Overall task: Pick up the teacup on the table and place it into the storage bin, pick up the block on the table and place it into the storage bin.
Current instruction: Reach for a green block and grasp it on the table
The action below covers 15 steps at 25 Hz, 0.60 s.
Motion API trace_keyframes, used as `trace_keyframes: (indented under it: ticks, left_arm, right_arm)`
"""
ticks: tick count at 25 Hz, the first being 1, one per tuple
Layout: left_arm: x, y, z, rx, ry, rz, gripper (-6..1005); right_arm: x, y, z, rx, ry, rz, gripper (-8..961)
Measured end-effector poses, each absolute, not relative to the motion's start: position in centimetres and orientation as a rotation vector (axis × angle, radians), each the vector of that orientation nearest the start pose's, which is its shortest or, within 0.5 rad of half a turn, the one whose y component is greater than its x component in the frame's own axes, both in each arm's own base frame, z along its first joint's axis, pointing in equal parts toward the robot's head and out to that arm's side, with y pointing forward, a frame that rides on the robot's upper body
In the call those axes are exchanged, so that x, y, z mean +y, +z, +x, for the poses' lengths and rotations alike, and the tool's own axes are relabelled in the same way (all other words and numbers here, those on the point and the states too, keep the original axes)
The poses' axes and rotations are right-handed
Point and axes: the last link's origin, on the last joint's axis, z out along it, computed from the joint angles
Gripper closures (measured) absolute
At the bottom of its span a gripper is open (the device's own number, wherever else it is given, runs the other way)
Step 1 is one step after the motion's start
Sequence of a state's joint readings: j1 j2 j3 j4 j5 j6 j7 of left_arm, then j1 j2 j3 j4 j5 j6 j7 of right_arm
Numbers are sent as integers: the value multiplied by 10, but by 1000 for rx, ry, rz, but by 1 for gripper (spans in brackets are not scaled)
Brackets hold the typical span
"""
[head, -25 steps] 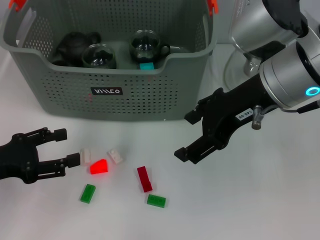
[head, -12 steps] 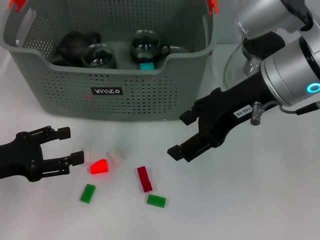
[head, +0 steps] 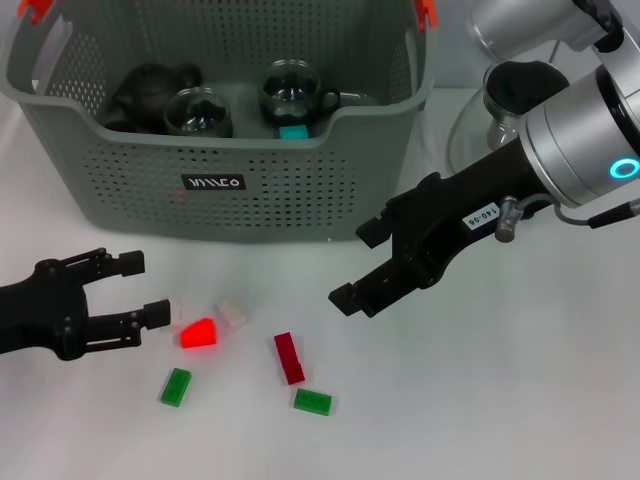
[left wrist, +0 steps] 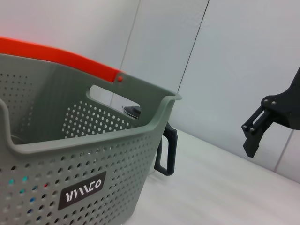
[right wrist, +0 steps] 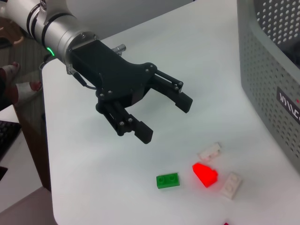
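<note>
You're looking at a robot test bench in a lab-like room rather than a home. A plain white table (head: 520, 400) carries only staged props: small toy bricks (head: 290, 358) at about 6 o'clock, a perforated storage bin (head: 250, 150) at 12 o'clock and a glass jug to its right. Bare pale wall panels (left wrist: 234, 56) stand behind it, and a floor edge shows beyond the table.

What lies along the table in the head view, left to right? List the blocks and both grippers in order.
Left gripper → left green block → bright red block → dark red block → right green block → right gripper.
</note>
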State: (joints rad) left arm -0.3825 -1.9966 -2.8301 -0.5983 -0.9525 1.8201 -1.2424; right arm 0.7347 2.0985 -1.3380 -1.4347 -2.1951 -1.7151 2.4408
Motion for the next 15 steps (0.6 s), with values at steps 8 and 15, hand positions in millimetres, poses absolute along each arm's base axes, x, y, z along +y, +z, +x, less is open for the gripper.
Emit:
trace_keyframes:
  ticks: [8, 15]
  left_arm:
    - [262, 53, -331, -720, -782, -2606, 133]
    - [260, 55, -332, -714, -772, -2604, 134]
  right_arm:
    - [335, -3, 75, 601, -89, -3049, 24]
    - [335, -3, 76, 595, -98, -3049, 24]
